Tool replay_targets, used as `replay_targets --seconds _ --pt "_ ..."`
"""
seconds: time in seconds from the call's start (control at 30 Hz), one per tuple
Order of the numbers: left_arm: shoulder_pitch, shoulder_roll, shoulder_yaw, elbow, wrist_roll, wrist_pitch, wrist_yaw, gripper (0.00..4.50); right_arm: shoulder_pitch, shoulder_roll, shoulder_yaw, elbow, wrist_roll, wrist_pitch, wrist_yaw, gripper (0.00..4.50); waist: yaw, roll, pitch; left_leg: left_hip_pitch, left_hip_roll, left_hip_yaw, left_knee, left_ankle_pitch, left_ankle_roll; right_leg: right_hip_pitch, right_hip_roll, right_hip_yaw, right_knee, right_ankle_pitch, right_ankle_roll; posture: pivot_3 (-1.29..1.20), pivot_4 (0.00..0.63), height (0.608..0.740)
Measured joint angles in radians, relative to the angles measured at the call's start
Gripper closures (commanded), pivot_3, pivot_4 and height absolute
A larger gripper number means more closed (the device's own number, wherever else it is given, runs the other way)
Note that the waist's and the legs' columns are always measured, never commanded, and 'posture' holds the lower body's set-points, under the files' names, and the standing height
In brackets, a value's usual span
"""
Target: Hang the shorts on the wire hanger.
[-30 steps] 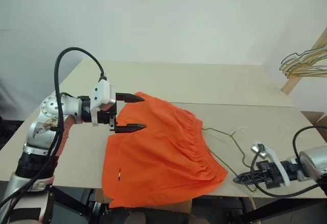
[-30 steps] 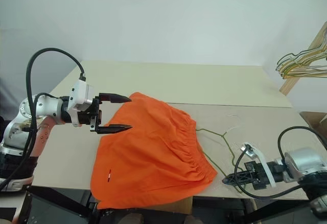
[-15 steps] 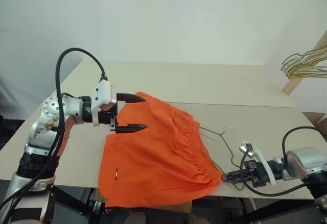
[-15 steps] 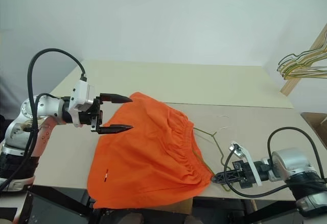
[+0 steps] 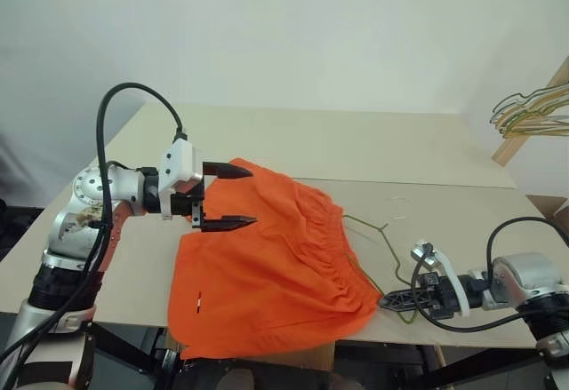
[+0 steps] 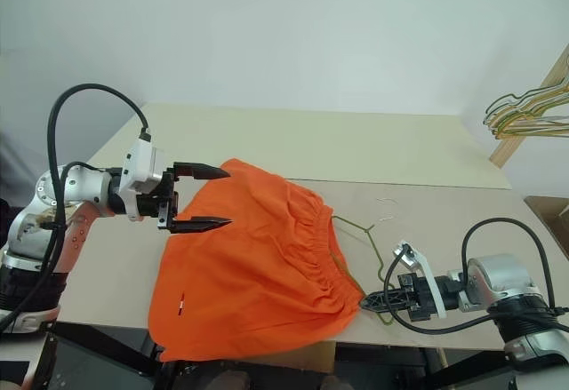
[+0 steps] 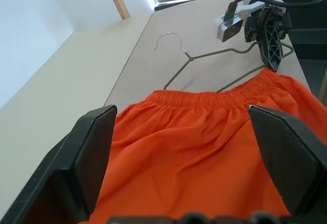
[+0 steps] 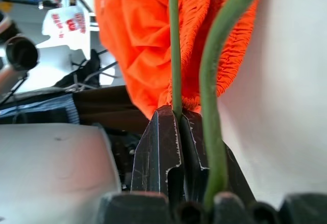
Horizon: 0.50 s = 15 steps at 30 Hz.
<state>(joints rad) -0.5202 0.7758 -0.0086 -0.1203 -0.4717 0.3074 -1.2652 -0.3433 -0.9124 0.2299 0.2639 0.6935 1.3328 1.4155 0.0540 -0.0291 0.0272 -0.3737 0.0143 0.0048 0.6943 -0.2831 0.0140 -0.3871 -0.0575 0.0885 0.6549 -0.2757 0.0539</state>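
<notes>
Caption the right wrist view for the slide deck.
Right hand shut on the wire hanger, its wire running toward the waistband of the orange shorts.

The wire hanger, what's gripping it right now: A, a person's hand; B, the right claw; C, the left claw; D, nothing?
B: the right claw is shut on the wire hanger at the waistband edge of the shorts; the left claw hangs open.
</notes>
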Motion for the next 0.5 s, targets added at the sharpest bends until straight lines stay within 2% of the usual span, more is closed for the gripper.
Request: replay_targets --seconds 0.13,0.37,0.5 --pt "0.012 0.002 0.000 -0.003 0.000 0.000 0.000 0.05 0.000 -0.020 -0.005 0.002 0.000 0.002 0.011 4.50 0.002 0.000 0.000 0.000 0.000 0.000 0.000 0.000 0.000 0.000 0.000 0.000 0.000 0.000 0.000 0.15 0.000 0.740" --pt "0.014 0.003 0.000 -0.024 0.000 0.000 -0.001 0.05 -0.109 0.074 0.003 0.096 -0.050 -0.013 -0.051 4.50 -0.002 0.000 0.000 0.000 0.000 0.000 0.000 0.000 0.000 0.000 0.000 0.000 0.001 0.000 0.000 0.17 0.000 0.740" --pt "0.027 0.007 0.001 -0.036 -0.001 0.001 0.000 0.05 -0.136 0.098 0.061 0.111 -0.091 -0.030 -0.059 4.50 0.007 0.000 0.000 -0.001 0.000 0.000 0.000 0.000 0.000 -0.001 0.000 0.000 0.000 0.000 0.000 0.17 0.000 0.740"
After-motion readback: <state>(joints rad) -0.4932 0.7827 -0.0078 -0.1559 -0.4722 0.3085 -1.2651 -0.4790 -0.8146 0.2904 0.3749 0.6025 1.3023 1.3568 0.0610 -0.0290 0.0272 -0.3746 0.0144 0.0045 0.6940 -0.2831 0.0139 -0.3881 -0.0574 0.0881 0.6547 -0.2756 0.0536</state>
